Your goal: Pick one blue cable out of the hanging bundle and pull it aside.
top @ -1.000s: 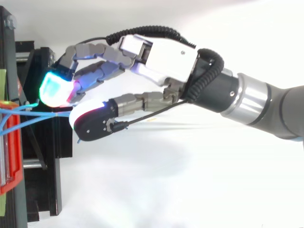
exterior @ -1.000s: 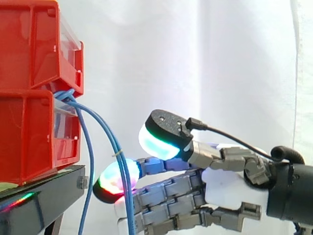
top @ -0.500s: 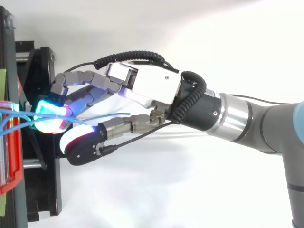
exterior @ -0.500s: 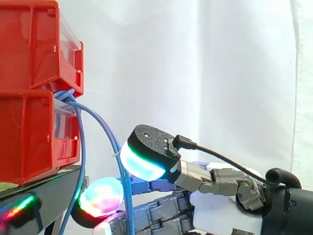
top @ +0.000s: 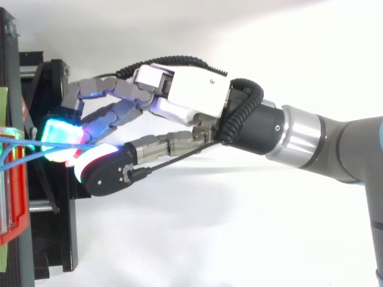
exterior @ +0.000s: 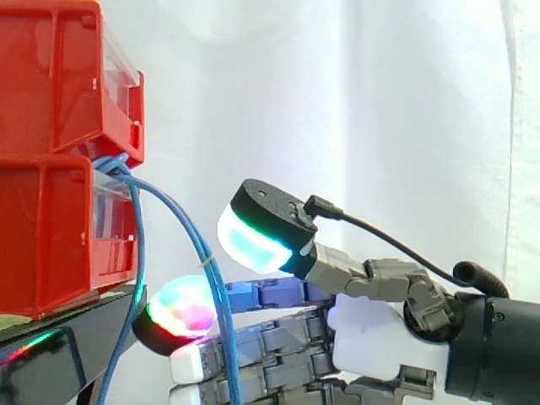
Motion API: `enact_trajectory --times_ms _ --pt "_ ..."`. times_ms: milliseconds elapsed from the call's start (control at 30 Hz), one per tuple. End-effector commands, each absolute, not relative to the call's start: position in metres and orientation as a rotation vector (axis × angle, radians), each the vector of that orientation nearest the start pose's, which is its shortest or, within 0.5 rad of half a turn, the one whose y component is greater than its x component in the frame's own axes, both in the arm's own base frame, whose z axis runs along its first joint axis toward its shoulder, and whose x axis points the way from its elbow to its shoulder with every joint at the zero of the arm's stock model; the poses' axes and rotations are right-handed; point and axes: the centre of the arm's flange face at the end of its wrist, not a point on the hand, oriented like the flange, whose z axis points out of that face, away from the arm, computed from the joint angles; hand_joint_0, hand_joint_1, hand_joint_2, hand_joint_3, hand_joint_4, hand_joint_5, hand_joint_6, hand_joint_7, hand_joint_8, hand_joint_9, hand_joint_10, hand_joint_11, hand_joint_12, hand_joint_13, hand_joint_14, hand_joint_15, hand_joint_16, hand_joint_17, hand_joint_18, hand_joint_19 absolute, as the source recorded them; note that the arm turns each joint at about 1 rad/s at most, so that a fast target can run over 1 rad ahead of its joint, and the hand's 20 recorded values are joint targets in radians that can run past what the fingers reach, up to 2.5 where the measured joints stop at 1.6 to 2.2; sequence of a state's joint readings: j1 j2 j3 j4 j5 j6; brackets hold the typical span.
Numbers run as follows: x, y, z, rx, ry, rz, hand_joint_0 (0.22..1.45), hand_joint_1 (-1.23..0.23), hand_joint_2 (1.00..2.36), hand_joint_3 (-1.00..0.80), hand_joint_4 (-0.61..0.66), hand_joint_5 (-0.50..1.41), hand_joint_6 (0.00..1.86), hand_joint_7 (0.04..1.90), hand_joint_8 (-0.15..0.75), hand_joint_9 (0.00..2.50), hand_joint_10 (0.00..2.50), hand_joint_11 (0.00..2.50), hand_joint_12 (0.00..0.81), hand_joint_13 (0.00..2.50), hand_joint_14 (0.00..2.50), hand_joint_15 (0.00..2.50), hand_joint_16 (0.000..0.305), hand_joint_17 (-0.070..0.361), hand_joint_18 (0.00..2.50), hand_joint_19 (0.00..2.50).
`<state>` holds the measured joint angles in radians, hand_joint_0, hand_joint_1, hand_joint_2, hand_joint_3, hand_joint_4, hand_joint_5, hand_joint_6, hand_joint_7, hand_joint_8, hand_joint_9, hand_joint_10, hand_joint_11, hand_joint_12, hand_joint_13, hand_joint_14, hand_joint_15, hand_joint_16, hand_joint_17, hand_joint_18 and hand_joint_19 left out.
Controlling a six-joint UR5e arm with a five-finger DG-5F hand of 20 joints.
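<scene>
A white curtain [exterior: 380,101] backs the work. At the left, red bins [exterior: 51,228] are stacked on a black stand [exterior: 51,354]. The bundle [exterior: 114,164] comes out of the gap between the two bins.

The hand [exterior: 371,337] reaches in low from the right with its fingers stretched nearly straight toward the stand. The thumb pad [exterior: 253,240] is raised above them with a gap showing, so nothing looks clamped. The blue cable [exterior: 181,218] arcs out of the bundle, passes just beside the thumb pad and lies across the near side of the fingers. The fingertips [exterior: 181,308] sit close to the edge of the stand.

The likeliest failure is a miss. The cable rests on the side of the fingers, not squarely under the thumb, so a closing pinch may push it off. The second cable [exterior: 141,245] hangs near the fingertips and a wide grasp could catch it too. A hard sideways pull could also tug at the bins, as the cables seem anchored between them.

The cable leaves the bins heading right, bends over, then runs steeply downward out of the bottom of the side view. Over the fingers its long axis is close to vertical. From above, the strands [top: 15,146] run from the bin straight toward the hand.
</scene>
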<state>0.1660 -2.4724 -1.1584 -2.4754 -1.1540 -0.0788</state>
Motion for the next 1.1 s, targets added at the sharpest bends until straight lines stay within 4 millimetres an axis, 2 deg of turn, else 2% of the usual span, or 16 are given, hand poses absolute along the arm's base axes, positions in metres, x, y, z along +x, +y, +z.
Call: enact_trajectory --times_ms 0,133,300,467,567,700,933,1000,1033,1067 --pt "0.800 -0.047 0.166 1.203 0.947 1.056 0.55 -0.61 1.01 -0.43 0.18 -0.06 0.51 1.32 0.267 0.89 0.01 0.38 0.309 0.79 0.02 0.40 0.046 0.103 0.55 0.34" --pt "0.797 -0.049 0.167 1.219 0.980 1.037 0.56 -0.62 1.01 -0.39 0.17 -0.07 0.56 1.25 0.267 0.89 0.01 0.38 0.307 0.79 0.02 0.40 0.045 0.102 0.54 0.34" --pt "0.796 -0.049 0.170 1.218 0.979 1.038 0.57 -0.66 1.01 -0.32 0.14 -0.11 0.75 0.99 0.267 0.89 0.02 0.41 0.306 0.79 0.02 0.41 0.045 0.101 0.54 0.34" --pt "0.795 -0.047 0.181 1.214 0.983 1.034 0.58 -0.68 1.02 -0.27 0.13 -0.14 0.83 0.97 0.272 0.88 0.02 0.42 0.306 0.80 0.02 0.42 0.045 0.101 0.55 0.34" --pt "0.794 -0.047 0.186 1.212 0.980 1.037 0.58 -0.70 1.02 -0.18 0.13 -0.15 0.90 0.90 0.270 0.87 0.02 0.45 0.307 0.79 0.02 0.41 0.045 0.102 0.55 0.34" --pt "0.792 -0.050 0.200 1.206 0.980 1.029 0.60 -0.74 1.02 -0.07 0.05 -0.14 0.94 0.87 0.296 0.90 0.02 0.45 0.329 0.82 0.02 0.41 0.050 0.113 0.60 0.31" --pt "0.784 -0.048 0.204 1.237 1.040 0.988 0.65 -0.81 1.01 0.03 -0.12 -0.14 0.96 1.05 0.297 0.92 0.02 0.46 0.320 0.85 0.02 0.42 0.050 0.112 0.64 0.29" --pt "0.782 -0.049 0.206 1.244 1.049 0.982 0.68 -0.83 1.02 0.04 -0.20 -0.14 0.96 1.17 0.277 0.92 0.02 0.48 0.305 0.85 0.02 0.43 0.046 0.103 0.63 0.30" --pt "0.781 -0.049 0.208 1.246 1.053 0.979 0.69 -0.83 1.02 0.04 -0.20 -0.14 0.96 1.21 0.275 0.92 0.02 0.48 0.297 0.85 0.02 0.44 0.045 0.102 0.63 0.30" --pt "0.781 -0.049 0.208 1.247 1.056 0.977 0.72 -0.85 1.02 0.03 -0.20 -0.14 0.95 1.35 0.266 0.92 0.02 0.48 0.288 0.85 0.02 0.44 0.043 0.097 0.61 0.32"
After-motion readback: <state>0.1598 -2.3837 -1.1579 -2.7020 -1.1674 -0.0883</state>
